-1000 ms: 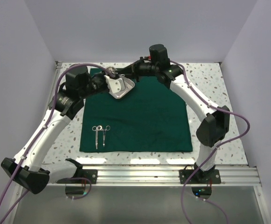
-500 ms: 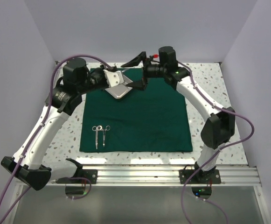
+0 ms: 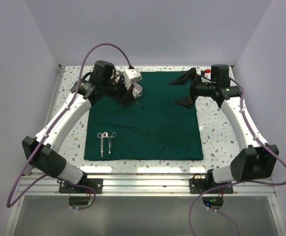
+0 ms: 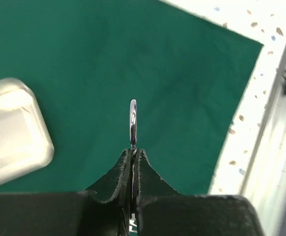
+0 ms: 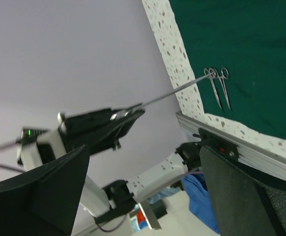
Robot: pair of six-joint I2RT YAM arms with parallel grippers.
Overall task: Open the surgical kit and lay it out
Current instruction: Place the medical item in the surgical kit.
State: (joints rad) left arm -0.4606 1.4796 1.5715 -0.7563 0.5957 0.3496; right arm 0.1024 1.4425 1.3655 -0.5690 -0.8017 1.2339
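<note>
Two ring-handled instruments (image 3: 106,142) lie together on the green cloth (image 3: 152,128). Left gripper (image 4: 134,152) clenches a slim steel tool (image 4: 133,120); right gripper (image 3: 182,92) stands released, empty.

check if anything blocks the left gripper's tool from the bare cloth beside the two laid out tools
Nothing visible does. The left gripper holds its thin steel tool over open green cloth; the tray lies farther back, off that path.
</note>
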